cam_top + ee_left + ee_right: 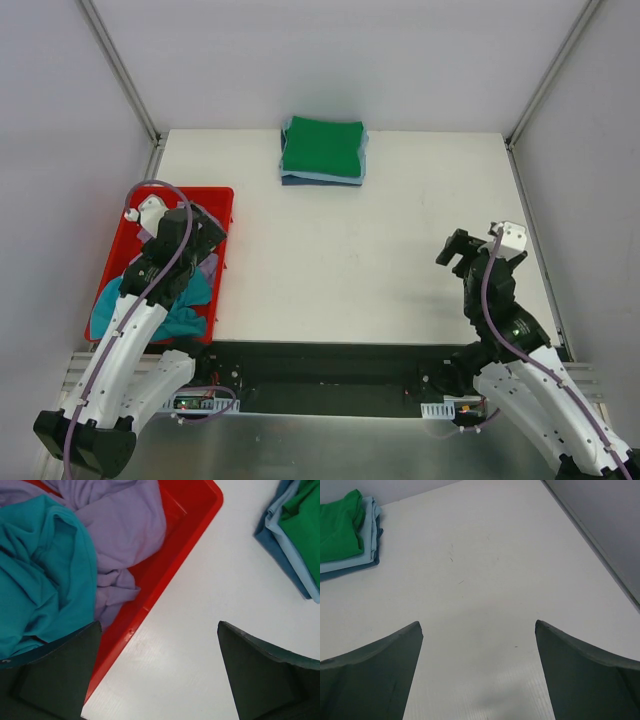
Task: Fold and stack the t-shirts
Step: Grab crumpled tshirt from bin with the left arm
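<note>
A folded stack lies at the table's far middle: a green t-shirt (pixel 322 147) on top, a light blue one (pixel 350 562) under it and a dark blue one (pixel 305 180) at the bottom. It also shows in the left wrist view (pixel 300 525). A crumpled teal t-shirt (pixel 35 575) and a lavender t-shirt (pixel 120 535) lie in the red tray (pixel 165 575). My left gripper (pixel 159 630) is open and empty, over the tray's right edge (pixel 200 240). My right gripper (pixel 479 627) is open and empty above bare table at the right (pixel 462 252).
The red tray (pixel 222 200) sits at the table's left edge. Metal frame posts (pixel 120 70) stand at the back corners with grey walls behind. The white table (pixel 360 270) stretches between the tray and my right arm.
</note>
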